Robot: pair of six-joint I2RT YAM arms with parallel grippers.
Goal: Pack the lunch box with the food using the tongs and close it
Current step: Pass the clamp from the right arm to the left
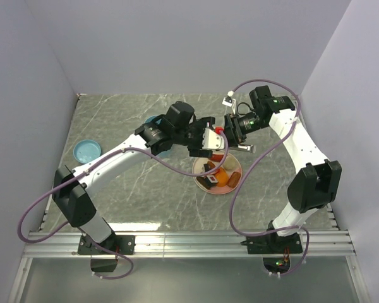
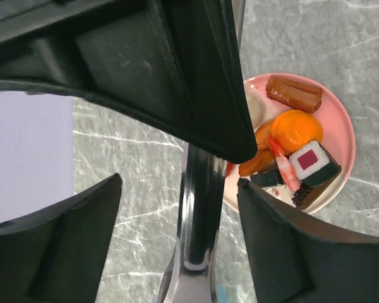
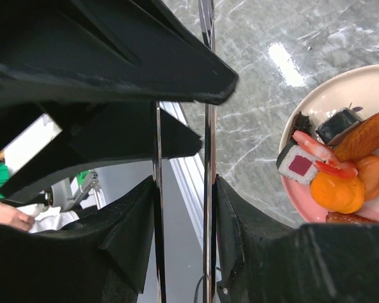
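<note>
Two slender arms of tongs (image 3: 208, 145) gripped between right gripper (image 3: 184, 189) fingers, held mid-table just far of pink plate (image 2: 342, 129). Left gripper (image 2: 180, 189) spread wide around tongs, fingers clear of metal. Food (image 2: 295, 129) heaped on plate. Lunch box (image 1: 151, 120) far left, mostly hidden behind left arm; blue lid (image 1: 87, 150) apart, near left wall

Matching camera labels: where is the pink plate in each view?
Top external: pink plate just right of centre, upper part hidden.
Left wrist: pink plate at right, upper half, cut off by a finger.
Right wrist: pink plate at the right edge, partly out of frame.
Shared landmark: the sushi roll with a pink centre on it.
</note>
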